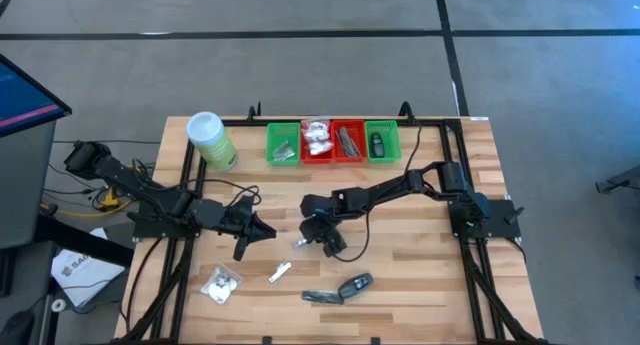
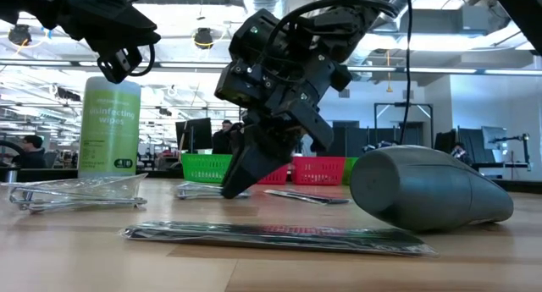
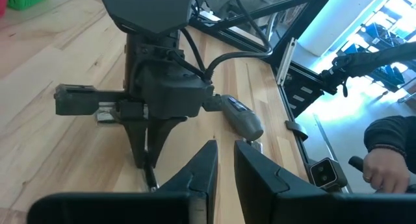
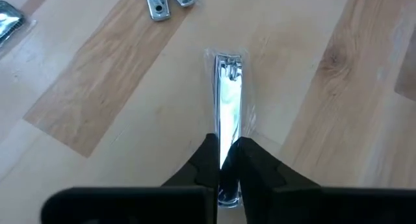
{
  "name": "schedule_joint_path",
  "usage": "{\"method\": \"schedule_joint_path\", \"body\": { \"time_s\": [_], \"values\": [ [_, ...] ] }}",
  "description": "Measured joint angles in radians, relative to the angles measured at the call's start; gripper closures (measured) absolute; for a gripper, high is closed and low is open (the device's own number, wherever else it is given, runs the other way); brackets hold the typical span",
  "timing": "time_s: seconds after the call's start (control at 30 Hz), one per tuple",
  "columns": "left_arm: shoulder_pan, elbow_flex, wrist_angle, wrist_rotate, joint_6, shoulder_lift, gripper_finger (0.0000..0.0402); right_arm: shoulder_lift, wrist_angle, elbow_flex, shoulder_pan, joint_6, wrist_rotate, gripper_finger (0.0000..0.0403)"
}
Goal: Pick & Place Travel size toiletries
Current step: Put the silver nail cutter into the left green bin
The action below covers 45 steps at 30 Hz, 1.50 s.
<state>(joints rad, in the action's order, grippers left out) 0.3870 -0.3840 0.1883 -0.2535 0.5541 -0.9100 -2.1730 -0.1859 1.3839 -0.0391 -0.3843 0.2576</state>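
Note:
A silver nail clipper in a clear wrapper point(image 4: 227, 94) lies flat on the wooden table point(image 1: 420, 275) near its middle. My right gripper point(image 4: 225, 149) slants down onto it point(image 1: 302, 241) and is shut on it. Other toiletries lie nearer the front edge: a white crinkly packet point(image 1: 220, 283), a second silver clipper point(image 1: 280, 274), a slim dark oblong packet point(image 1: 322, 297) and a grey rounded piece point(image 1: 355, 285). My left gripper point(image 1: 243, 247) hovers left of the right one, fingers point(image 3: 208, 159) nearly together with nothing between them. My right gripper pinches the clipper's end nearest to it point(image 4: 226, 160) between its two fingers, one on each long side. The fingers slant down from the table's right side and lie along the clipper. The clipper rests flat on the table, its other end point(image 4: 227, 58) pointing away.
Green and red trays point(image 1: 283, 143) point(image 1: 348, 142) holding small items stand in a row at the far edge, with a tall light-green canister point(image 1: 210, 140) to their left. The grey piece point(image 2: 423, 190) and the dark packet point(image 2: 271, 234) lie close to the front edge.

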Motion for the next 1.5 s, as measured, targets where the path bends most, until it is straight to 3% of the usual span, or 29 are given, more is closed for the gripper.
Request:
{"method": "schedule_joint_path", "body": {
  "time_s": [0.33,0.8,1.5],
  "values": [
    [0.000,0.000,0.000,-0.014,0.000,0.000,0.0357,-0.003,-0.136,0.100,0.005,-0.003,-0.043,0.0379],
    [0.000,0.000,0.010,-0.212,-0.112,0.000,0.0352,-0.002,-0.351,0.353,0.005,-0.011,-0.038,0.0379],
    [0.000,0.000,0.011,-0.239,-0.131,0.000,0.0240,0.001,-0.582,0.616,0.033,-0.018,-0.051,0.0379]
  ]
}}
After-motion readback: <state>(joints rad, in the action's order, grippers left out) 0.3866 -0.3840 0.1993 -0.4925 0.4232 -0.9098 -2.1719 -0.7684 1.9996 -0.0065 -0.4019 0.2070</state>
